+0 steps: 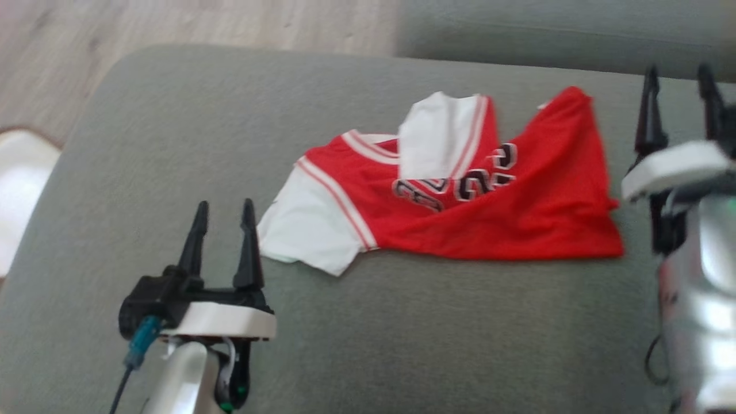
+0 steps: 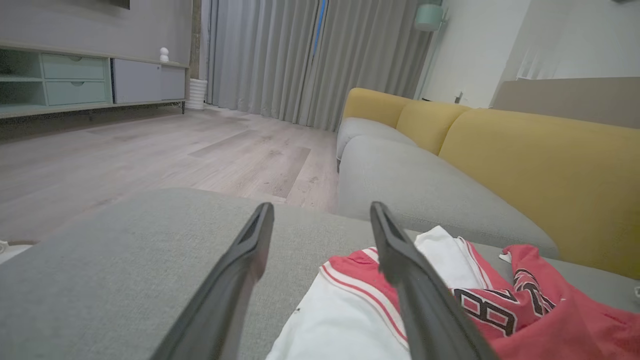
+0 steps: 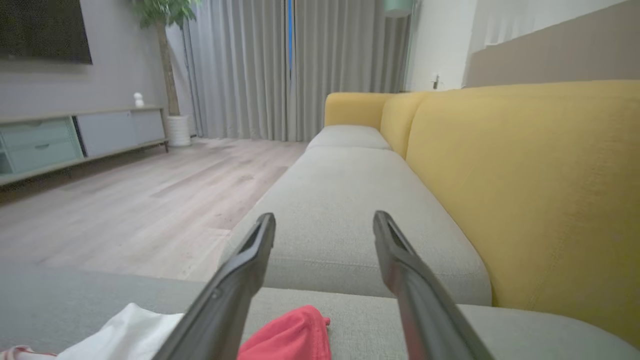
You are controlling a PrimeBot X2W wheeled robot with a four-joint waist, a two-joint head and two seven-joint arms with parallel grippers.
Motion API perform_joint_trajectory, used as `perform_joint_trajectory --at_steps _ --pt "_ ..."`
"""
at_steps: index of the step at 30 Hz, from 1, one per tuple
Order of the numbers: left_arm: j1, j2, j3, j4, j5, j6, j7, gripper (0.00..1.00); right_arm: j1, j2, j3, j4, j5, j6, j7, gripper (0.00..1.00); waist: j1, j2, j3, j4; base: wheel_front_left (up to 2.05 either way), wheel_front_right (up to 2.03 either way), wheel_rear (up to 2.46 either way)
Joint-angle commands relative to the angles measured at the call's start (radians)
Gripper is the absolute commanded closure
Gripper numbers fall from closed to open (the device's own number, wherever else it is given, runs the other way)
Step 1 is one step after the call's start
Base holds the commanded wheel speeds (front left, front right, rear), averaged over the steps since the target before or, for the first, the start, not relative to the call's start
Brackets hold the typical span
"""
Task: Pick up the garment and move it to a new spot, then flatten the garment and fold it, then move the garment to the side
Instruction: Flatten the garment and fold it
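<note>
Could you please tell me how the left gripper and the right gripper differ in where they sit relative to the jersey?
The left gripper sits beside the white sleeve of the jersey; the right gripper sits beside its red end. In the head view, the left gripper appears lower and nearer than the right gripper. Both are open, holding nothing, over the grey cushion.
</note>
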Motion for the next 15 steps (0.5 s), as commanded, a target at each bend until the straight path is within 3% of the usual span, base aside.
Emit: perform_joint_trajectory --at_steps 1,4,7,15 --pt "-0.015 0.006 0.052 -0.034 0.011 -0.002 -0.010 0.00 0.053 0.024 0.042 -0.096 0.052 -0.001 -0.010 0.00 0.0001 0.0000 -0.033 -0.060 0.00 0.00 0.00" --pt "-0.007 0.006 0.074 -0.043 0.013 -0.008 -0.010 0.00 0.201 0.056 0.114 -0.271 0.151 -0.001 -0.010 0.00 0.0001 0.0000 -0.039 -0.101 0.00 0.00 0.00" --pt "-0.003 0.006 0.080 -0.047 0.013 -0.011 -0.010 0.00 0.306 0.071 0.127 -0.395 0.163 -0.001 -0.010 0.00 0.0001 0.0000 -0.038 -0.124 0.00 0.00 0.00" --pt "0.017 0.006 0.077 -0.033 0.025 -0.014 -0.010 0.00 0.512 0.085 0.153 -0.522 0.222 -0.001 -0.011 0.00 0.0001 0.0000 -0.041 -0.153 0.00 0.00 0.00"
